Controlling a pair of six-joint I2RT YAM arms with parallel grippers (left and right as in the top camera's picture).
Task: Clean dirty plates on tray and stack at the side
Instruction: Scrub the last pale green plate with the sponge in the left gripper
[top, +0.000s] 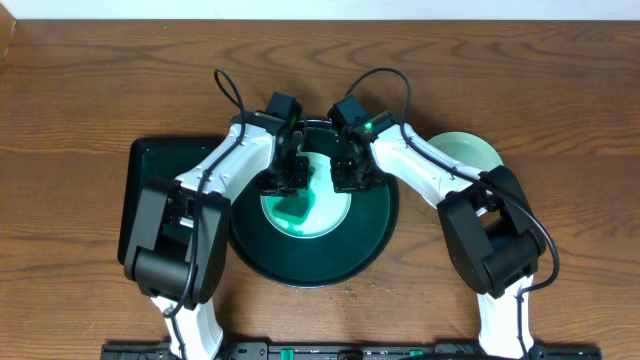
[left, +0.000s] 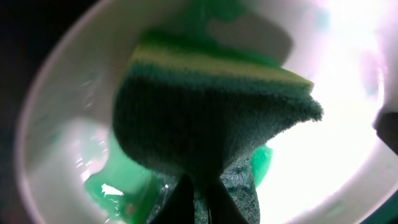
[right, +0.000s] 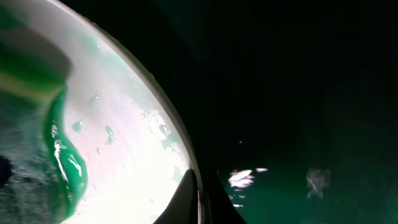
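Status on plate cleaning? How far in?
Done: a pale plate sits off the tray, right side. In hand: left gripper holds a sponge on the white plate on the tray; right gripper pinches its rim. Left: green smear to clear, then stacking.

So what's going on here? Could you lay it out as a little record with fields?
Centre: large round dark green-black tray on the wooden table
On tray: small white round plate, smeared with teal-green goo
Left gripper: shut on a green-and-yellow sponge, over that plate
Right gripper: pinching that plate's rim
Right of tray: pale mint round plate, partly hidden
Left of tray: black rectangular tray
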